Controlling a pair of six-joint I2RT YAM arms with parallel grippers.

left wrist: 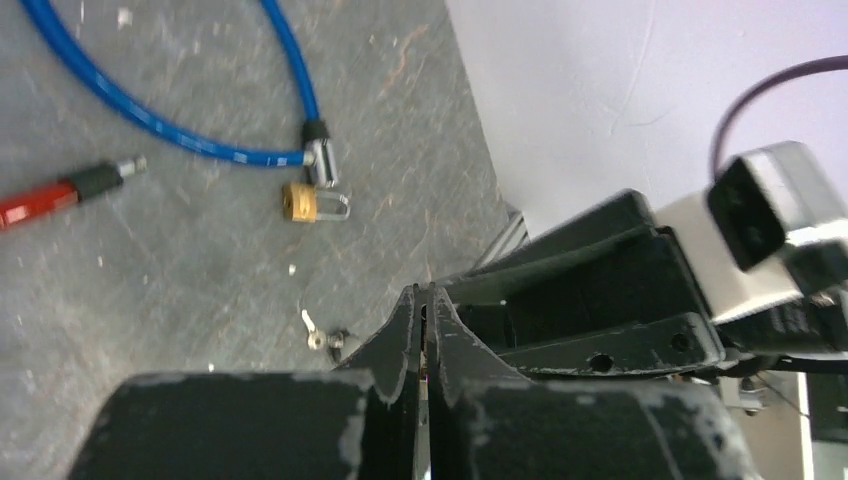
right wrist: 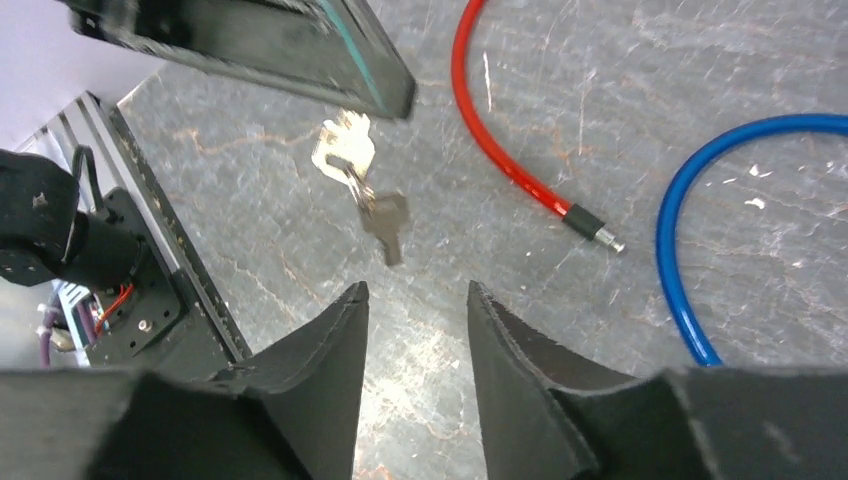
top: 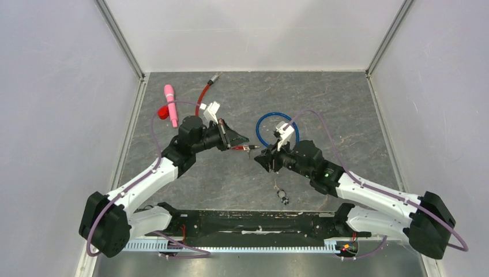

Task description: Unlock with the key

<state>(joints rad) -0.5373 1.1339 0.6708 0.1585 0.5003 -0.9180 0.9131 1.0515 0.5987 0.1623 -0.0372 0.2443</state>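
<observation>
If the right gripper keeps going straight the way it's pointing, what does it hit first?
Probably the small bunch of silver metal keys hanging from the closed left gripper, just ahead of the open right gripper, though depth is unclear.

From above, the keys (top: 282,197) near the blue cable (top: 259,122) are too small to tell apart. The right arm (top: 357,187) hides the padlock (left wrist: 300,202) at that cable's end there. The wrist views' edges cut the blue cable off.

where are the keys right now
The keys hang from the closed left gripper, near the centre of the top view, just left of the right gripper.
</observation>
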